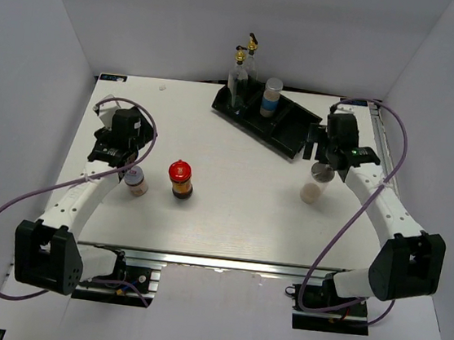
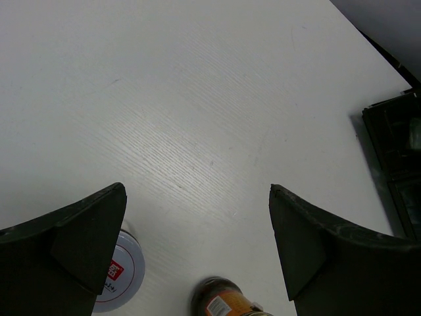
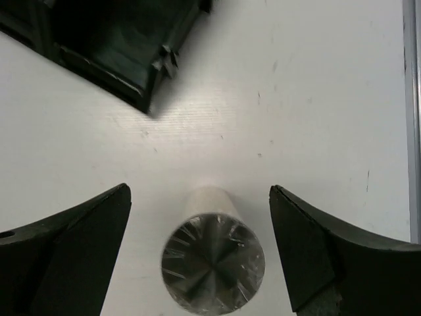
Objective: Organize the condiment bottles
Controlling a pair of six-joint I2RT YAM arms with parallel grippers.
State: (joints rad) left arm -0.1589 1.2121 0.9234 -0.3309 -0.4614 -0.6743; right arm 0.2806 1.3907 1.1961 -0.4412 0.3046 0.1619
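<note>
Jaws look parted from above, I think; glass bottles (image 1: 239,77) and blue-labelled jar (image 1: 271,97) stand in the tray (image 1: 294,133). Left wrist: left gripper (image 2: 197,230) spread, pinkish jar (image 2: 123,276) beside one finger, red-capped jar (image 2: 220,301) near. Right wrist: right gripper (image 3: 198,191) spread around pale jar (image 3: 212,257), not touching.

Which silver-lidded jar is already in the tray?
The blue-labelled jar, standing in the black tray; the pale jar and pinkish jar stand on the table.
</note>
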